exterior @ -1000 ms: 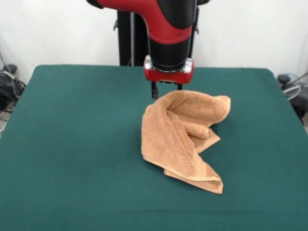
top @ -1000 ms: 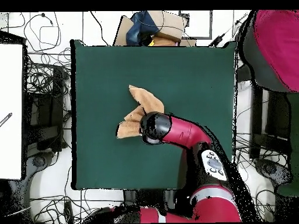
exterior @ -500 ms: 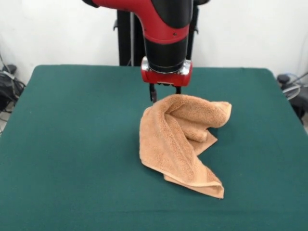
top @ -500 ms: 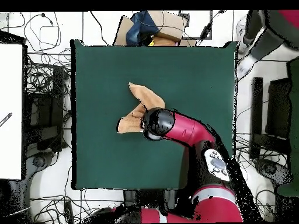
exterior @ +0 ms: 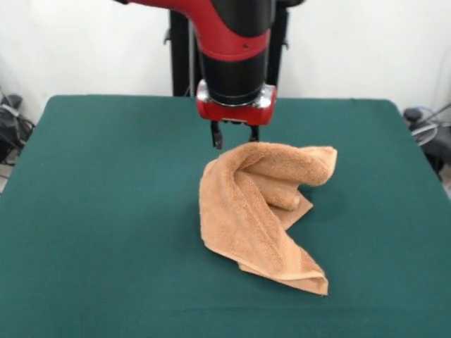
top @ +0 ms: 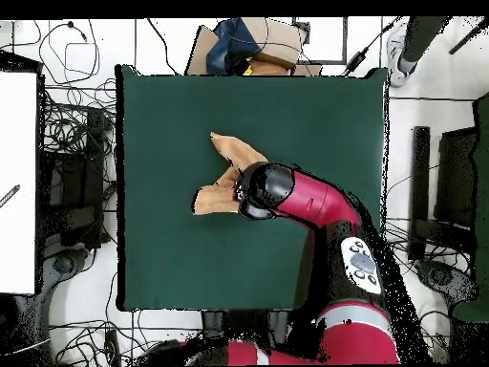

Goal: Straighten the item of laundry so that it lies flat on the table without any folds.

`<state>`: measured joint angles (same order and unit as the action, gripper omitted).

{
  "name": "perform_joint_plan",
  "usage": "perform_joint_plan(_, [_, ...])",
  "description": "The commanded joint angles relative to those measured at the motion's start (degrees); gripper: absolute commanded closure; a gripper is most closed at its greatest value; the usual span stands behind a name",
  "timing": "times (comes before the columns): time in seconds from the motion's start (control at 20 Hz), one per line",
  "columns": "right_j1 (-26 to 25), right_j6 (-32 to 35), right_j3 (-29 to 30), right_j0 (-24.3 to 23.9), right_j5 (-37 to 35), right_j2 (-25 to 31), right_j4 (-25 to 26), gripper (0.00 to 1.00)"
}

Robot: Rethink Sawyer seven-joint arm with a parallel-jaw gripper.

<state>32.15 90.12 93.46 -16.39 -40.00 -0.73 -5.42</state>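
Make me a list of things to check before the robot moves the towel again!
1. Towel flat with no folds: not ok, it is bunched and folded over itself.
2. Tool at the towel: ok, it sits at the raised top edge.
3. Tool holding the towel firmly: cannot tell, the tips are hidden behind the cloth.
4. Room on the table to spread it: ok, bare green cloth shows on every side.
5. Towel away from the table edges: ok, in the overhead view the towel lies near the middle.
6. Lower corner free: ok, it rests on the table, nothing on it.
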Motion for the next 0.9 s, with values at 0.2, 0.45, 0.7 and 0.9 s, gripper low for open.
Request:
perform_joint_plan(0.2, [-1.9, 19.4, -7.5, 3.8, -5.6, -2.3, -4.4, 0.0])
perform_joint_plan(0.45, [-2.0, 22.6, -10.6, 5.1, -9.7, -3.5, -6.4, 0.0])
perform_joint_plan(0.7, [-0.9, 26.0, -11.3, 7.3, -13.1, -5.8, -7.8, 0.0])
perform_joint_plan(0.9, [0.3, 25.2, -8.5, 7.9, -10.9, -6.6, -7.5, 0.0])
